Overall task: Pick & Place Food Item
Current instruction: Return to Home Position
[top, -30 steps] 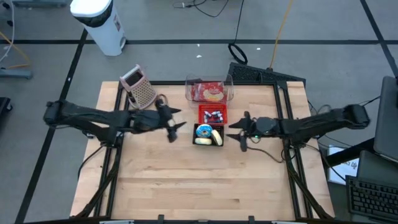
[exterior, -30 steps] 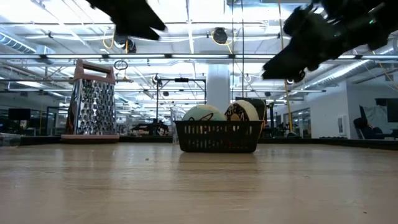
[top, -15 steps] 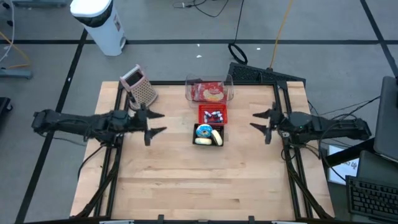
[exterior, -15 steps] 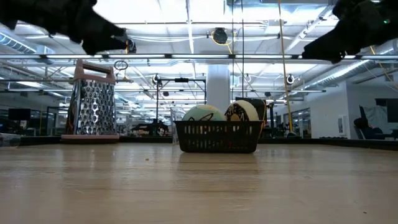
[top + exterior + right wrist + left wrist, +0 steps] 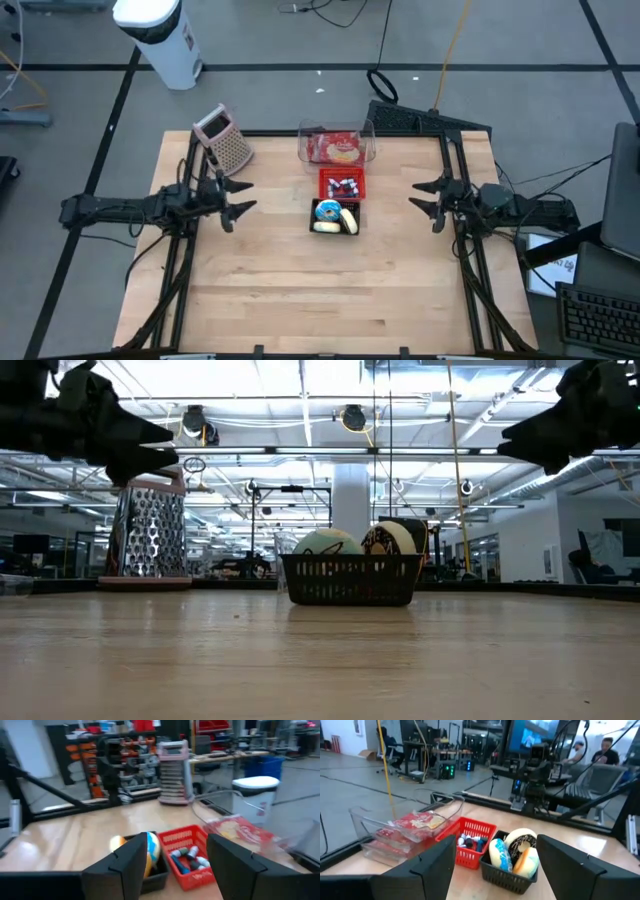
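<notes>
Your left hand (image 5: 245,196) is hovering above the table's (image 5: 300,290) left part, near the left edge, with its two fingers (image 5: 427,865) spread wide apart and nothing between them. Your right hand (image 5: 415,197) is hanging over the opposite side, close to the right edge, fingers likewise parted and gripping nothing. In the low view both hands are sitting high above the wood, the left hand (image 5: 150,445) in front of the grater's top and the right hand (image 5: 515,445) at the far upper corner.

The black bin (image 5: 334,226) is standing on the table about midway between your two hands, well apart from each. It is holding the food: you are seeing a blue doughnut (image 5: 327,210) beside a pale yellow piece (image 5: 349,218) from above, and the left wrist view is showing a dark-iced doughnut (image 5: 520,840) propped behind them, all poking above the bin's rim.

Just behind the bin, touching or nearly touching it, a red basket (image 5: 341,185) of small items is sitting, and behind that a clear container (image 5: 336,145) with red packets. A metal grater (image 5: 225,138) is standing upright at the table's back left corner.
</notes>
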### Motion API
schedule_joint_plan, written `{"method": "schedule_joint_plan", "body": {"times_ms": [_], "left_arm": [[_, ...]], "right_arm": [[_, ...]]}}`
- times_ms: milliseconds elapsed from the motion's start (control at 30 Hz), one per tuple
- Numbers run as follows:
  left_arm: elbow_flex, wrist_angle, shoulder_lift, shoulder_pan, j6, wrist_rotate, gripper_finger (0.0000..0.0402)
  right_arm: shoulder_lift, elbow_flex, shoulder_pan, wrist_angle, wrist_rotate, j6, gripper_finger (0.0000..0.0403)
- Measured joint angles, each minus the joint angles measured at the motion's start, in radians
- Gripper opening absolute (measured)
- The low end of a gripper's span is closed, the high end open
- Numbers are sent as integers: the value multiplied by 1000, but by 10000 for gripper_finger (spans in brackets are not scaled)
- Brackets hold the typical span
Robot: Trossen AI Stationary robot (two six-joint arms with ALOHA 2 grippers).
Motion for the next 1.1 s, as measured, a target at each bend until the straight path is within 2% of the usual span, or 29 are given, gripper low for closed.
{"method": "schedule_joint_plan", "body": {"times_ms": [200,400,600,1100], "left_arm": [[-74,4,-98,-22,0,-2,274],[-73,-3,-103,-48,18,-23,274],[-73,12,-103,-59,31,-22,273],[-71,7,-99,-60,45,-22,273]], "right_arm": [[-7,-57,0,103,17,-3,193],[-7,-143,0,165,16,-1,196],[-5,-245,1,310,13,-2,192],[2,-253,1,309,13,-7,193]]}}
